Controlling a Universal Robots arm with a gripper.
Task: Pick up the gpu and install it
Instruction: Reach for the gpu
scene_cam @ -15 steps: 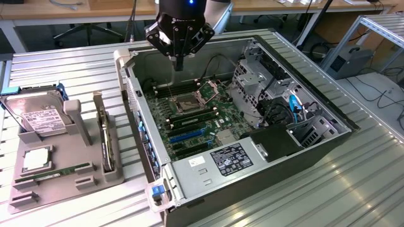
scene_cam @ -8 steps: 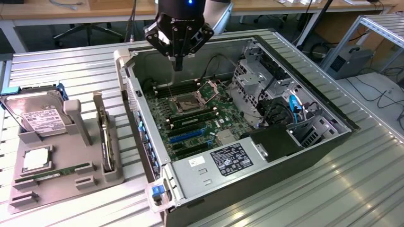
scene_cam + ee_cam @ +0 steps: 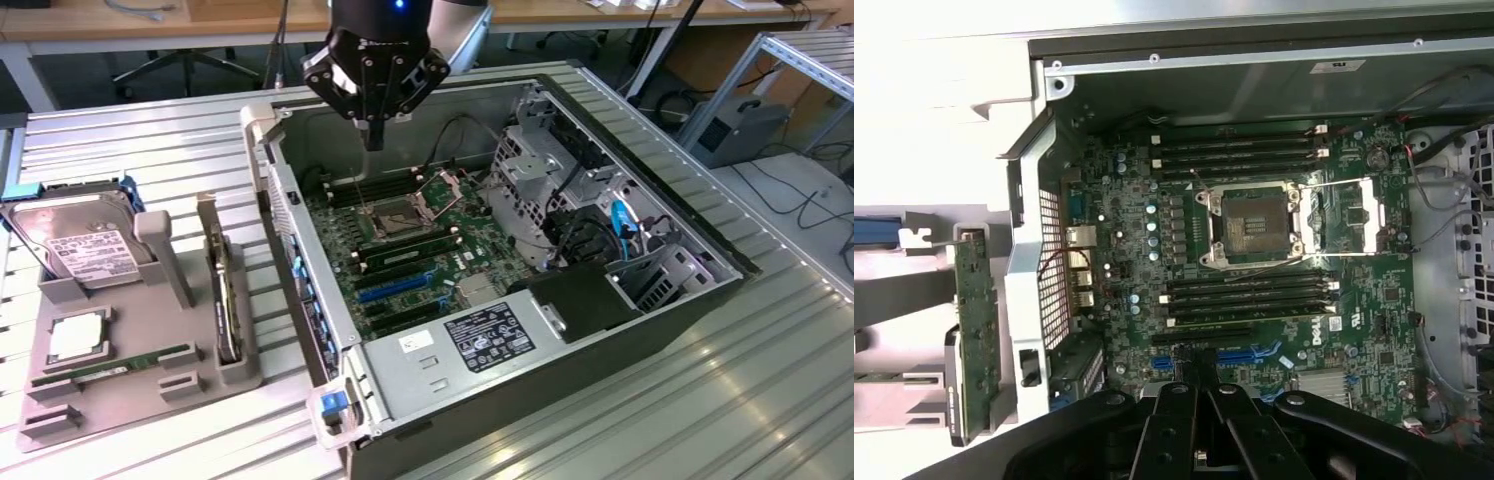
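Exterior view
- Pincer: the gripper [image 3: 375, 140] hangs over the far end of the open computer case [image 3: 286, 190], fingers pressed together and pointing down, with nothing between them.
- Task item: the gpu [image 3: 227, 295] stands on its long edge in a slot of the grey holder tray [image 3: 80, 405], on the exterior view's left of the case and well apart from the gripper.
- Neighbours on tray: a hard drive [image 3: 83, 255] and a memory stick [image 3: 114, 368]; neither is the target.
- Step in hand (judgement): the pick-up is not yet made and the card is untouched.
- Requirement (judgement): a grasp calls for the fingers to part and line up over the card's top edge.
- Obscured: the card's lower edge sits inside the slot, and its face is seen almost edge-on.

Wrist view
- Pincer: the closed, empty gripper [image 3: 1204, 378] points at the motherboard [image 3: 1124, 250], near the blue expansion slots [image 3: 1249, 352].
- Task item: the gpu [image 3: 976, 330] lies outside the case wall, seen as a narrow green strip.
- Landmark: the processor socket [image 3: 1254, 225] is open between the memory slots.
- Obscured: the gripper body covers part of the slot row, so the receiving slot cannot be checked in full. The card's connector edge cannot be made out.
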